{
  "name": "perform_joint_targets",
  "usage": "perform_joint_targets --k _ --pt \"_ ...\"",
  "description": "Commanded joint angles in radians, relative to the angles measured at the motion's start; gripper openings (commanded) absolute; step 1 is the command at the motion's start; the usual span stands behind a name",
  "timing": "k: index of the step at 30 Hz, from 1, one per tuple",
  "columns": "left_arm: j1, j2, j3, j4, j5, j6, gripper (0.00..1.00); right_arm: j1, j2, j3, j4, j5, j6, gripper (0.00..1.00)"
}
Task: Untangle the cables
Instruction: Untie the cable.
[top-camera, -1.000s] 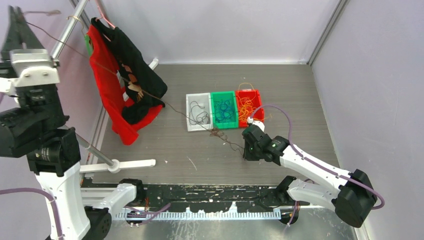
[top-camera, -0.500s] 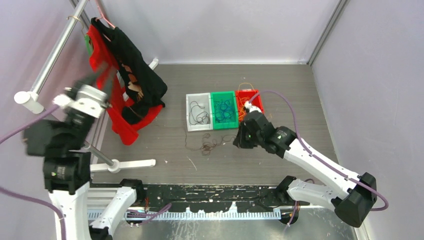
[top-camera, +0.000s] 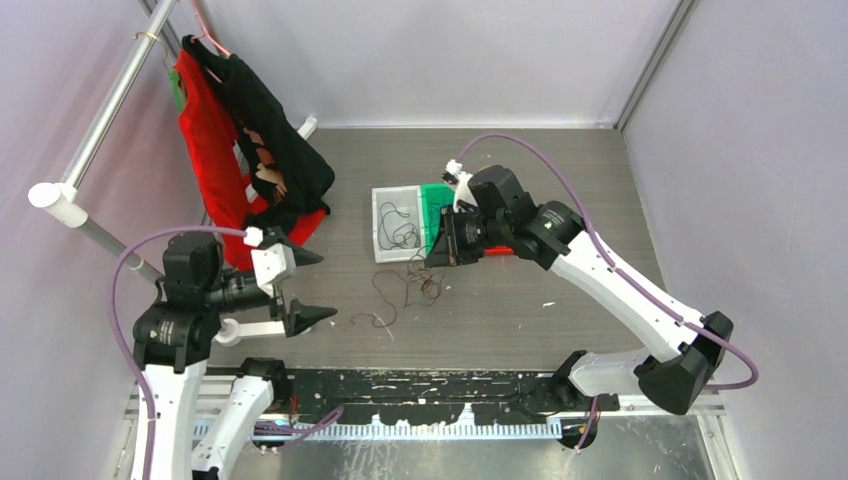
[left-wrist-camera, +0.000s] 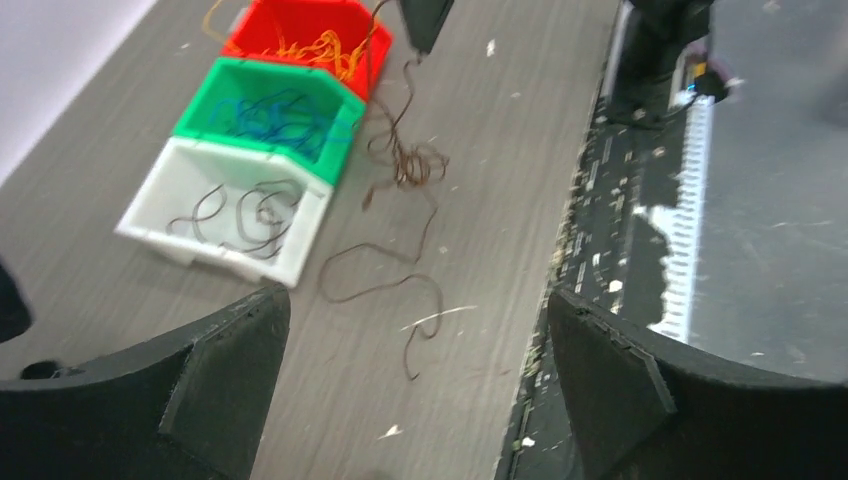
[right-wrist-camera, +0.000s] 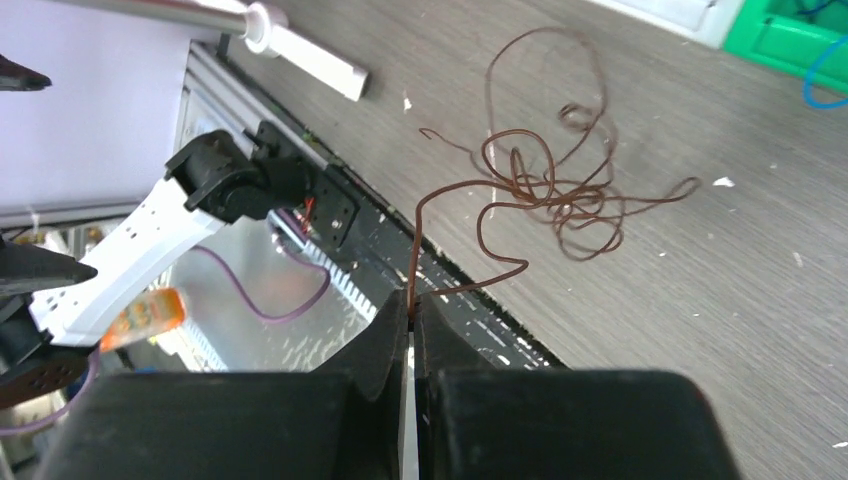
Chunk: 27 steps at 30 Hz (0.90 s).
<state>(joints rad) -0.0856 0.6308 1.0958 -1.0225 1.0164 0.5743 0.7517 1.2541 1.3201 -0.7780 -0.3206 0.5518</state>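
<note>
A tangle of dark brown cables (top-camera: 410, 285) lies slack on the table just in front of the bins. One strand rises from the brown tangle (right-wrist-camera: 550, 195) into my right gripper (right-wrist-camera: 412, 300), which is shut on it. That right gripper (top-camera: 440, 252) hovers over the front of the bins. A loose brown strand (left-wrist-camera: 385, 290) trails from the knot (left-wrist-camera: 405, 165) toward my left gripper (left-wrist-camera: 415, 300). The left gripper (top-camera: 318, 285) stands wide open above the table's left part, with nothing between its fingers.
Three bins sit in a row: a white bin (top-camera: 376, 225) with dark strands, a green bin (left-wrist-camera: 205, 105) with blue ones, and a red bin (left-wrist-camera: 375, 35) with orange ones. Red and black garments (top-camera: 240, 170) hang on a rack (top-camera: 110, 90) at the left.
The left arm has swung down from high at the left and its gripper opened, letting go of the taut brown strand. The right gripper moved toward the bins; the cable now lies slack.
</note>
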Motion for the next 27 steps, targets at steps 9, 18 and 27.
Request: perform_joint_targets --k 9,18,27 --pt "-0.073 0.04 -0.172 0.619 0.091 -0.482 0.93 0.043 0.084 0.087 0.176 -0.373 0.095 0.01" --pt "-0.236 0.186 -0.102 0.565 0.049 -0.378 0.89 0.134 0.209 0.197 0.216 -0.398 0.119 0.01" --pt "-0.236 0.227 -0.058 0.427 0.11 -0.212 0.6 0.135 0.218 0.208 0.239 -0.446 0.124 0.01"
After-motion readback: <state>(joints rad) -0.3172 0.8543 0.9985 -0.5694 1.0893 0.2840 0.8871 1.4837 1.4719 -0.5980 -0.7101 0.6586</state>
